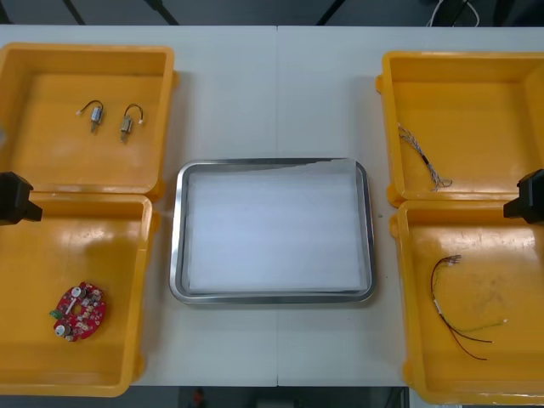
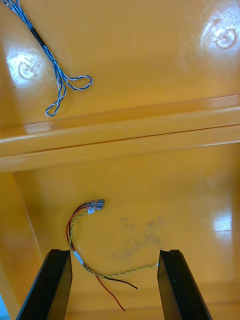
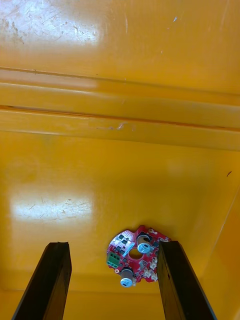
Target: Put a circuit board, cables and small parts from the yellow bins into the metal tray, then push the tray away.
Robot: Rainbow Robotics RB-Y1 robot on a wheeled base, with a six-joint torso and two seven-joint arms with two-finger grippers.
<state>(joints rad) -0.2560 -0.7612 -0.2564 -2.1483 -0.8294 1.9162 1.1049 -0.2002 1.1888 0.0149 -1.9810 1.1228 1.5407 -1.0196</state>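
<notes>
A round red circuit board [image 1: 79, 311] lies in the near left yellow bin [image 1: 143, 280]. My left gripper [image 3: 114, 251] hangs open above that bin, and the board [image 3: 134, 255] shows just beyond its fingers, close to one fingertip. A red and yellow cable [image 1: 459, 308] lies in the near right yellow bin [image 1: 403, 289]. My right gripper [image 2: 114, 251] is open over it, with the cable [image 2: 80, 235] curling between the fingers, untouched. The metal tray [image 1: 272, 297], white inside, sits between the bins with nothing in it.
Two small metal parts [image 1: 93, 115] [image 1: 127, 121] lie in the far left bin [image 1: 85, 49]. A twisted blue and white cable [image 1: 422, 157] lies in the far right bin [image 1: 459, 58], also seen as the cable [image 2: 57, 80] past the bin walls.
</notes>
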